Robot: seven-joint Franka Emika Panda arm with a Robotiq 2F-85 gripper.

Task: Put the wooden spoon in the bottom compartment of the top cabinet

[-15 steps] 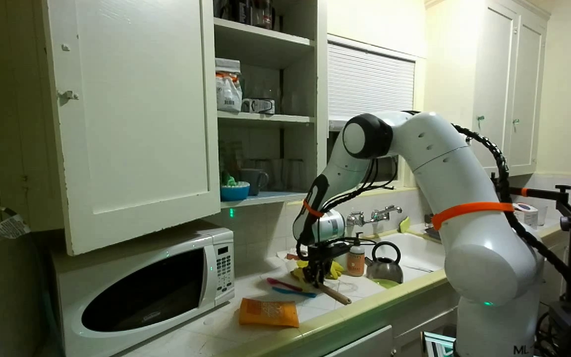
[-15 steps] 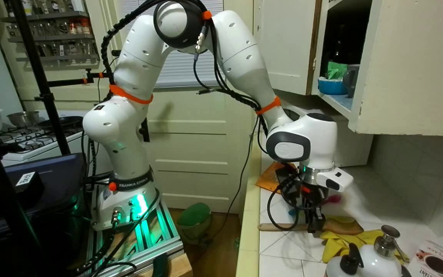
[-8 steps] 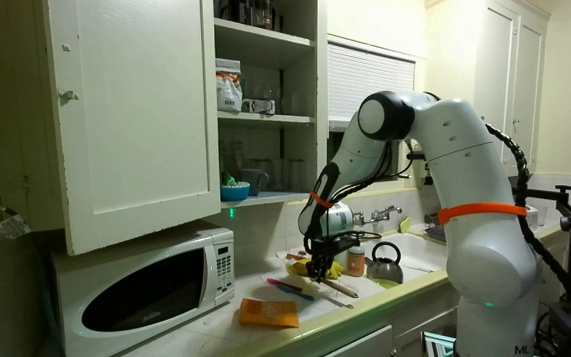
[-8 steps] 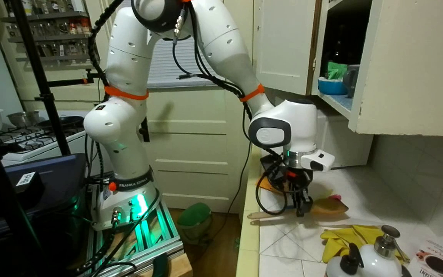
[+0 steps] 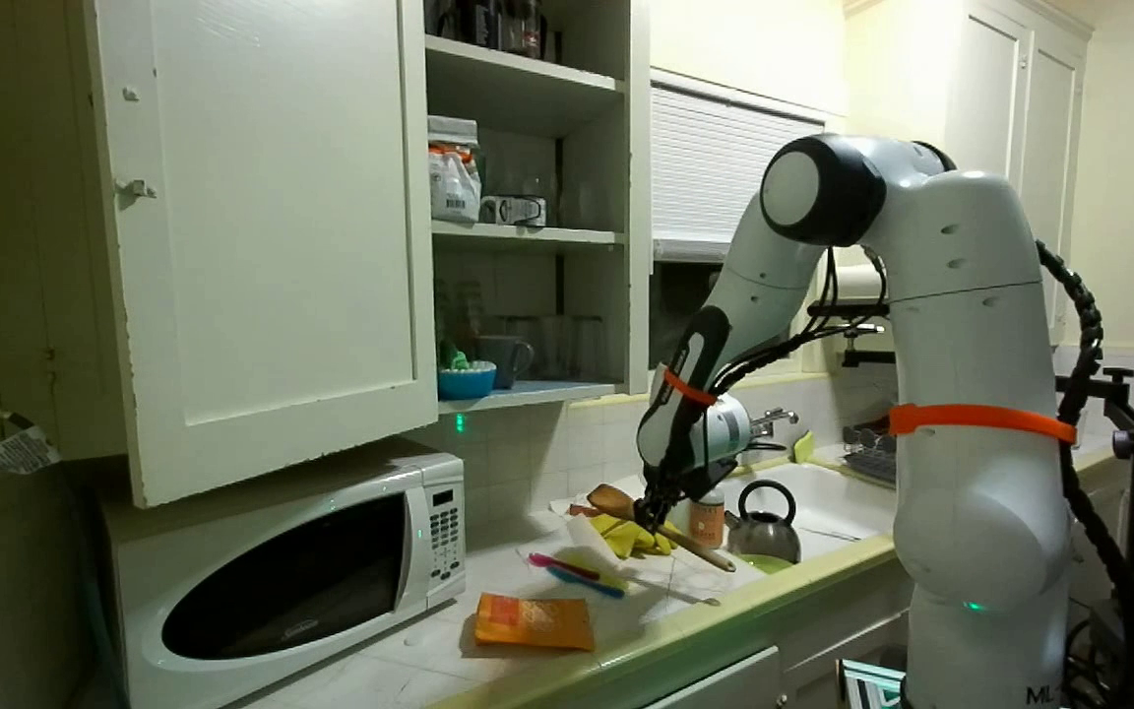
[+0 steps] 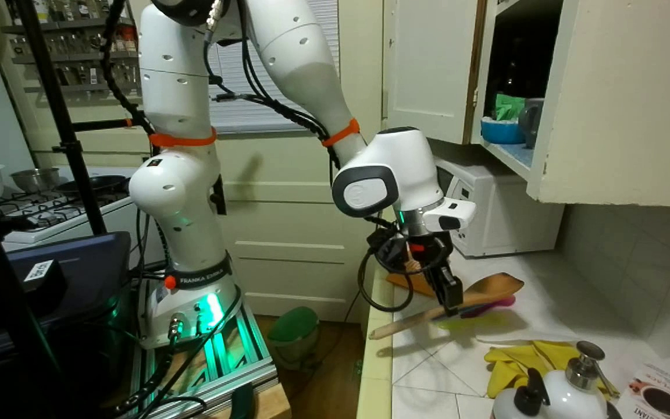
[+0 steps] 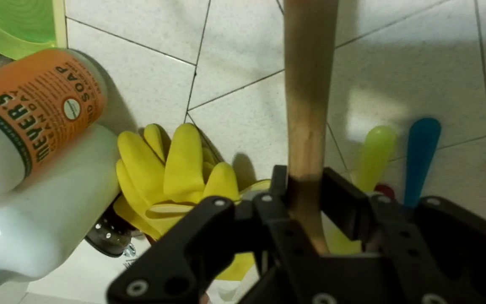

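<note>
In an exterior view: yellow gloves (image 5: 631,537) lie on the counter (image 5: 493,566), taken as reference. The wooden spoon (image 5: 690,544) is off the counter, gripped in the jaws; in frame it crosses the gloves, bowl toward their upper left, handle end toward their lower right. Soap bottle (image 5: 707,522) and kettle (image 5: 762,539) stand right of the gloves. Pink utensil (image 5: 564,565) and blue utensil (image 5: 587,582) lie lower left of them, orange pad (image 5: 534,622) farther the same way, microwave (image 5: 282,581) well left. The top cabinet (image 5: 331,226), door swung wide, is above and left of the gloves; its bottom compartment (image 5: 595,286), likewise above and left, holds a blue bowl (image 5: 467,382) and a grey mug (image 5: 500,358).

In an exterior view: white dispenser (image 6: 573,393) stands just beside the gloves, camera side. Spoon hangs apart from the gloves on their far side, tilted, bowl end higher, its shadow on the counter.

Wrist view: jaws pressed on the spoon's handle from both sides, right of the gloves. Yellow-green utensil (image 7: 376,154) lies right of the gloves, beyond the handle. Spoon's bowl hidden here.
</note>
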